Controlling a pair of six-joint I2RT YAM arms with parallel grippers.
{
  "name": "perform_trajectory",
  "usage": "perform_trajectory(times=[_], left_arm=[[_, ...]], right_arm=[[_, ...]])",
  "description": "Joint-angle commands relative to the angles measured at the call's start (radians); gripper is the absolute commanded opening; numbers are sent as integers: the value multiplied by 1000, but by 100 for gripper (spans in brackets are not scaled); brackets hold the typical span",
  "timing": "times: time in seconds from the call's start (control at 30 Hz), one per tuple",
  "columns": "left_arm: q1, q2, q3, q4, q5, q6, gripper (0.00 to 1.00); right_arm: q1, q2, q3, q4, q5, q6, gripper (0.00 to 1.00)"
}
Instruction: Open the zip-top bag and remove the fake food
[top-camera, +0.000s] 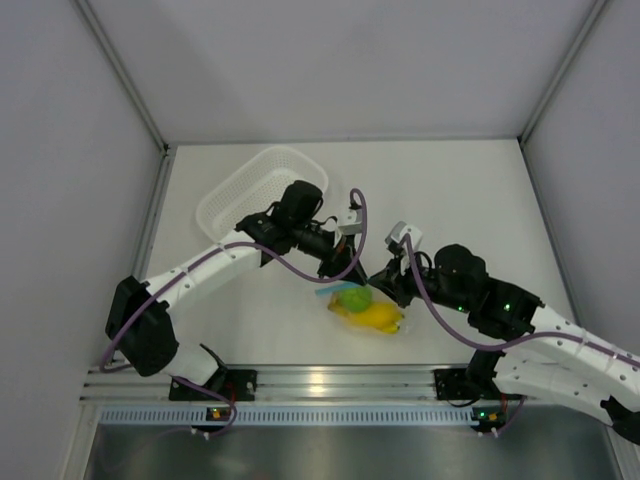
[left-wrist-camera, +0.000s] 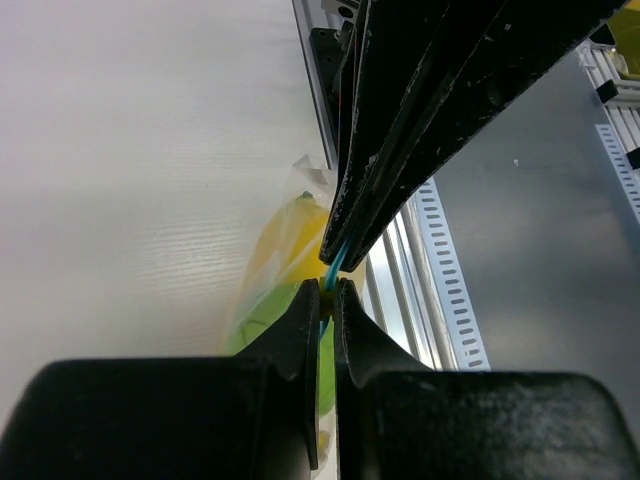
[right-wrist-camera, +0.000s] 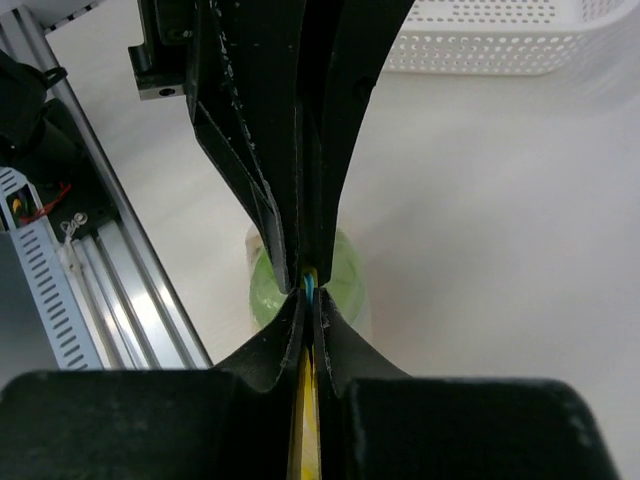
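Both left gripper (left-wrist-camera: 328, 290) and right gripper (right-wrist-camera: 310, 295) pinch the zip-top bag (top-camera: 372, 315), zip edge uppermost.

I count two robot arms, the left arm (top-camera: 205, 268) and the right arm (top-camera: 545, 330), one white basket (top-camera: 228, 200), one clear bag (top-camera: 338, 306), and in it one green toy fruit (top-camera: 352, 298) and at least one yellow toy fruit (top-camera: 378, 318).
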Motion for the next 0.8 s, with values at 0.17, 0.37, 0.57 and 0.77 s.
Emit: perform_trajectory(times=[0.17, 0.37, 0.57, 0.77], left_arm=[[2, -18, 16, 2, -22, 34, 0], [7, -15, 35, 2, -184, 9, 0], [24, 16, 13, 0, -261, 6, 0], [103, 55, -11, 0, -257, -15, 0]], right_arm=[[-5, -10, 48, 14, 34, -24, 0], [-3, -33, 42, -30, 270, 27, 0], [-5, -53, 60, -86, 355, 34, 0], [-5, -88, 80, -152, 524, 56, 0]])
